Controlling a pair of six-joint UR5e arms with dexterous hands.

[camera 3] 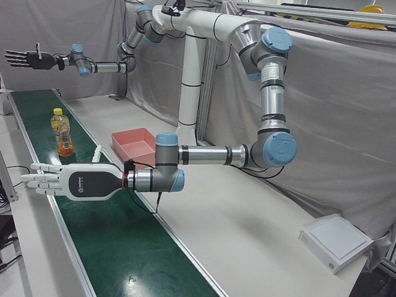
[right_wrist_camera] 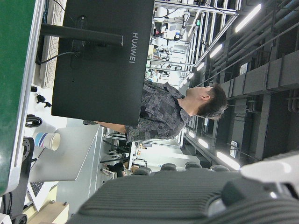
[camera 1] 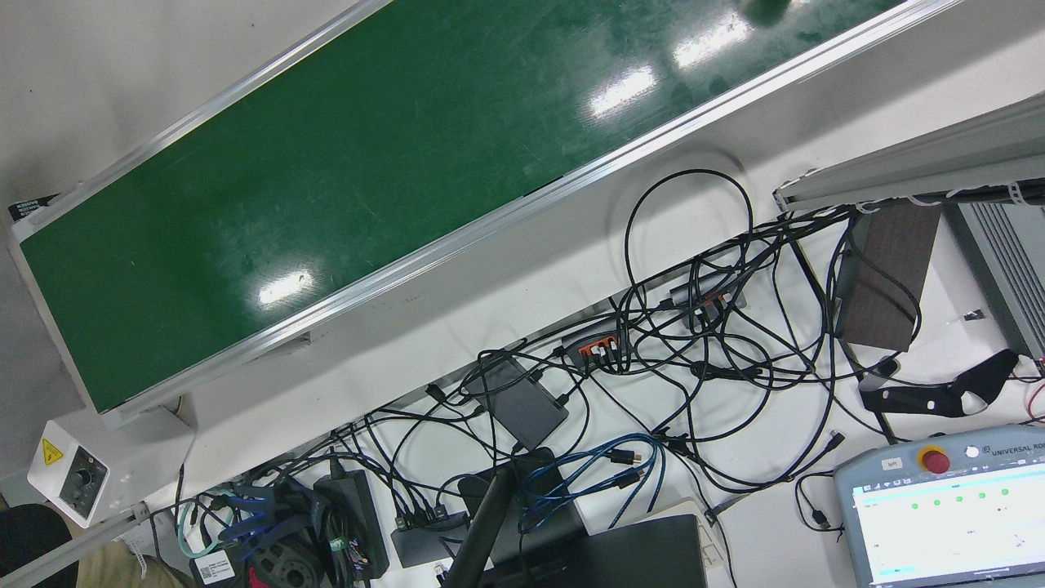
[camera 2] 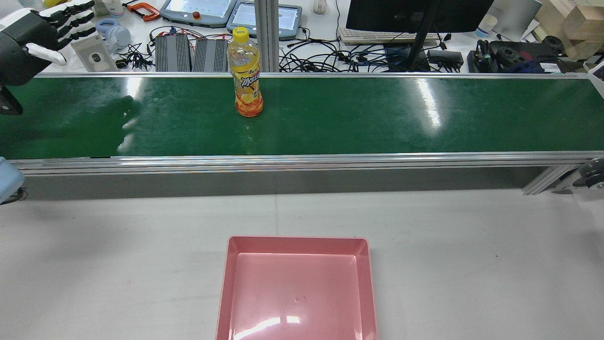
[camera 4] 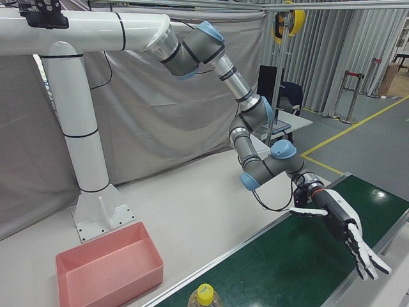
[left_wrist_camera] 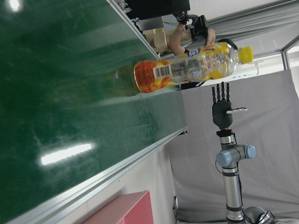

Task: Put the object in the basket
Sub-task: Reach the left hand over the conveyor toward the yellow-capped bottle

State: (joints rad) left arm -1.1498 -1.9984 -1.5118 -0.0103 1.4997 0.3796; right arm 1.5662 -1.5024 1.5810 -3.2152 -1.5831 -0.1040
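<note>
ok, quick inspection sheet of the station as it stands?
Surface: green conveyor belt, glossy with glare, beside a white table.
Job's things: bottle upright on the belt; pink basket empty on the table.
Clutter: white box on the table's end, nothing seen on belt.
Hands: left hand open, right hand open, both over the belt, apart from the bottle.
Cables: tangled cables on the desk beyond the belt.
Surroundings: monitor, teach pendants, grey curtains.

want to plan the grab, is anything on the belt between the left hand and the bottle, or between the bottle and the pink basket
Nothing visible is in the way. The left hand is open at the belt's end, with only bare green belt between it and the upright bottle. Between the bottle and the pink basket lie only the belt's metal rail and bare table.
</note>
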